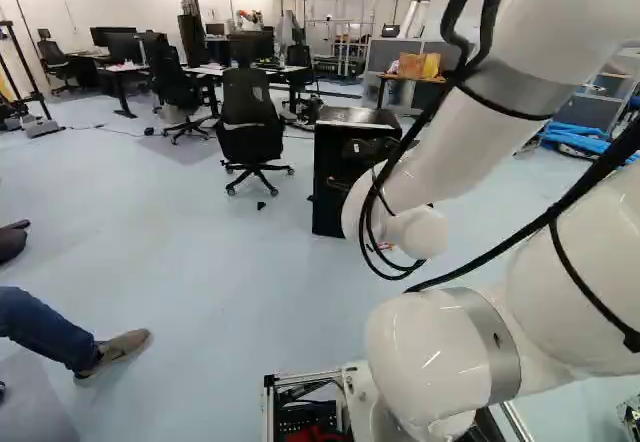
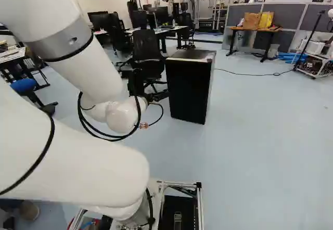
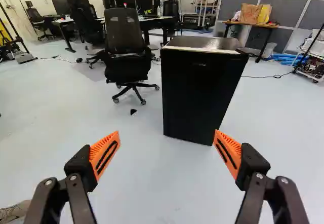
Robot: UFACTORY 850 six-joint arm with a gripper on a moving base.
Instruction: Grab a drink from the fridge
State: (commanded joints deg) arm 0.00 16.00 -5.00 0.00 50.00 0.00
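Step in hand: approach to the fridge, judged to be at an early stage. The fridge stands upright on the floor, ahead of the arm, with an office chair near it; whether the two touch cannot be told. The broad dark face towards the wrist camera is taken to be the door; it appears closed, and no handle can be made out. No drink is visible, so one is presumed to be inside. Jaws: spread wide, orange pads facing each other with nothing between them, bare floor showing in the gap before the fridge. Next move, as judged: bring the base or arm nearer, find the door's opening edge, and line one finger up with it rather than closing on the whole cabinet, which looks too broad to grip. The door will need room to swing, so the base should not stop square against it. Risks noted: pads sliding on the smooth face, the cabinet shifting if pushed, or the door catching the chair, depending on the hinge side, which the views do not settle.
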